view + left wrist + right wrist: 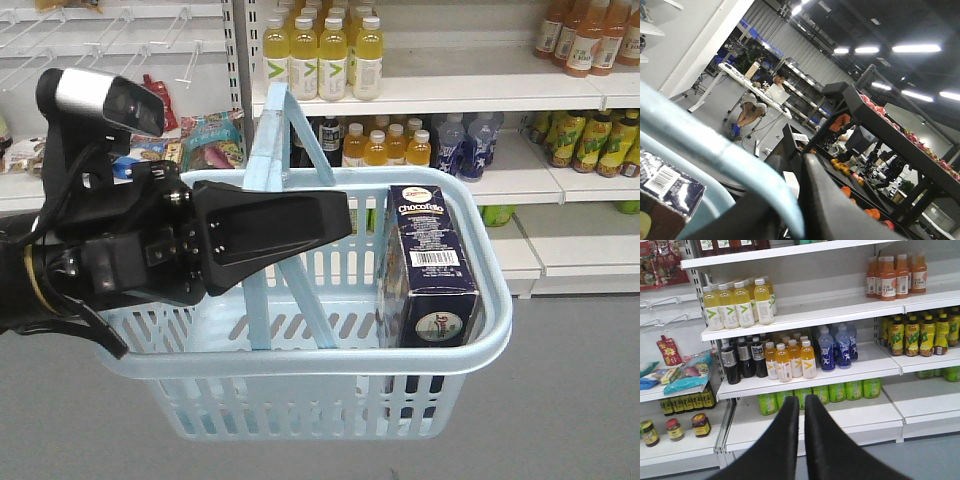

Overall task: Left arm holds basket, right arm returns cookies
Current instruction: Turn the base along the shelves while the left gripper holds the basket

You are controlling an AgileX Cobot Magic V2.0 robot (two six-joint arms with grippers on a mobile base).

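Observation:
The light blue basket (pixel 300 370) hangs in the air in front of the shelves, its two thin handles (pixel 275 130) swung up together. My left gripper (pixel 335 215) comes in from the left and is shut on those handles. In the left wrist view a handle (pixel 715 150) runs between the black jaws of the left gripper (pixel 785 185). The cookies (pixel 430 270), a navy "Chocofello" box, stand upright in the basket's right end; a barcode corner of the cookies (pixel 665 187) shows low left. My right gripper (pixel 801 402) is shut on nothing, facing the shelves and apart from the basket.
White store shelves (pixel 805 315) carry yellow drink bottles (pixel 740 302), orange ones (pixel 790 360), dark and blue bottles, and green bottles (pixel 840 390) low down. Snack packets (pixel 685 372) and jars (pixel 675 427) sit at the left. Grey floor lies below.

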